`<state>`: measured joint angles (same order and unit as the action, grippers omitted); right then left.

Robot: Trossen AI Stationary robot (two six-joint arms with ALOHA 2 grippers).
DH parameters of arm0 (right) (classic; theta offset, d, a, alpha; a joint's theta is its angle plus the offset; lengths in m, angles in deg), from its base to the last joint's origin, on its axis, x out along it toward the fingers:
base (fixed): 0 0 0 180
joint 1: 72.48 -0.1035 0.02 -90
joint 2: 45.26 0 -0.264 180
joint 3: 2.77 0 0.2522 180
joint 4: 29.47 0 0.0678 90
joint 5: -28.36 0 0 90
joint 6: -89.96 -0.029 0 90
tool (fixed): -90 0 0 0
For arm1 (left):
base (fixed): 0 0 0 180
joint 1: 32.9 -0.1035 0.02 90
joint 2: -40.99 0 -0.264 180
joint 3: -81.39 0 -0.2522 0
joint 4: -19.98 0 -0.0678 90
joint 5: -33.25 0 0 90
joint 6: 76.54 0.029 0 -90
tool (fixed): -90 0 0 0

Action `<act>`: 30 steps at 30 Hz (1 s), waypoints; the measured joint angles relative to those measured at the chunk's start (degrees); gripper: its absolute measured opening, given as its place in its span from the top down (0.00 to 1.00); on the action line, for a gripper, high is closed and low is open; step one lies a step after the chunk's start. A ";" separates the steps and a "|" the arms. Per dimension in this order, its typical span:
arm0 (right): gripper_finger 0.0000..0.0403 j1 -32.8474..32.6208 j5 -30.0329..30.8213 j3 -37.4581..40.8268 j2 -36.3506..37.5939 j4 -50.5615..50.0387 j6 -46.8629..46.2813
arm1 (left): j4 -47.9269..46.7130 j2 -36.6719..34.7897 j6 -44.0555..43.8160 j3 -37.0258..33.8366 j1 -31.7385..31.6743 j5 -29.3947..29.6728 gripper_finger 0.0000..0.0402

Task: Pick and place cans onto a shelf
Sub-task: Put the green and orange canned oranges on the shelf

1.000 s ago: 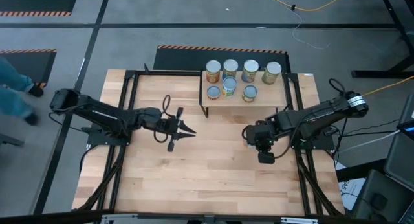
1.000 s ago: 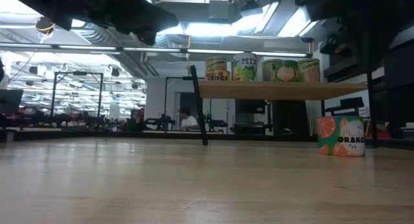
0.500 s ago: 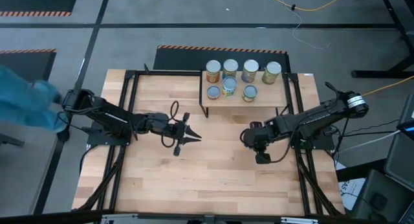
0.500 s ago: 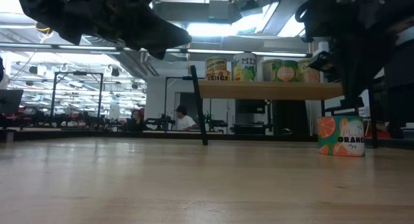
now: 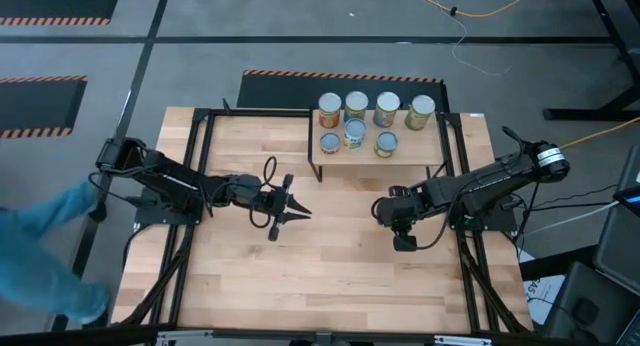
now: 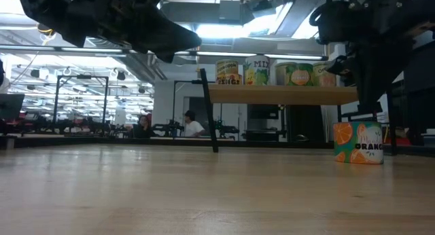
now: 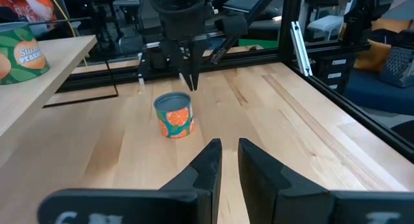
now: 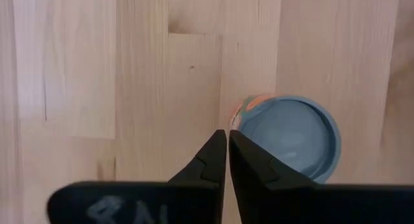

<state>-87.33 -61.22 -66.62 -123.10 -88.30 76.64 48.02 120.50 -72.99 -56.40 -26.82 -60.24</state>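
High view, shelf: the shelf [image 5: 432,144] stands at the far side of the table [image 5: 330,286], right of centre, with seven cans [image 5: 356,107] on its boards, four in the far row and three nearer.
High view, arms: the left gripper [image 5: 293,207] reaches toward the table's middle; the right gripper [image 5: 383,212] points down just in front of the shelf's right half. A blurred blue sleeve [image 5: 45,236] of a person shows off the table's left edge.
Low view, loose can: an orange-labelled can [image 6: 358,142] stands upright on the table at the right, below the shelf board [image 6: 282,94]; the right arm hangs dark above it.
Left wrist view, left gripper: the left gripper's fingertips [image 7: 210,153] stand slightly apart with a narrow gap, holding nothing. Beyond them the orange-labelled can [image 7: 174,115] stands on the wood, the right gripper [image 7: 192,78] poised just above its far rim.
Right wrist view, right gripper: the right gripper [image 8: 228,134] has its fingers pressed together, empty, their tips at the edge of the blue lid [image 8: 290,137] of the can.
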 joint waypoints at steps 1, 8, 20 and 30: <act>0.94 0.02 0.00 0.00 0.00 -0.01 -0.02 | -0.02 0.00 0.00 0.00 0.00 0.00 0.89; 0.79 1.37 0.16 0.00 -0.02 0.00 -6.00 | -0.03 0.00 0.02 0.00 0.00 0.00 0.89; 0.64 1.51 0.04 4.92 -0.24 2.98 -4.42 | -0.07 0.00 0.02 0.00 0.00 -0.02 0.89; 0.78 1.51 0.54 7.63 -0.02 5.54 -1.14 | 1.13 -0.12 0.08 0.00 0.00 -0.01 0.89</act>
<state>-85.82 -60.68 -58.99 -123.12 -82.76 75.50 49.15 120.37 -72.91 -56.40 -26.82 -60.25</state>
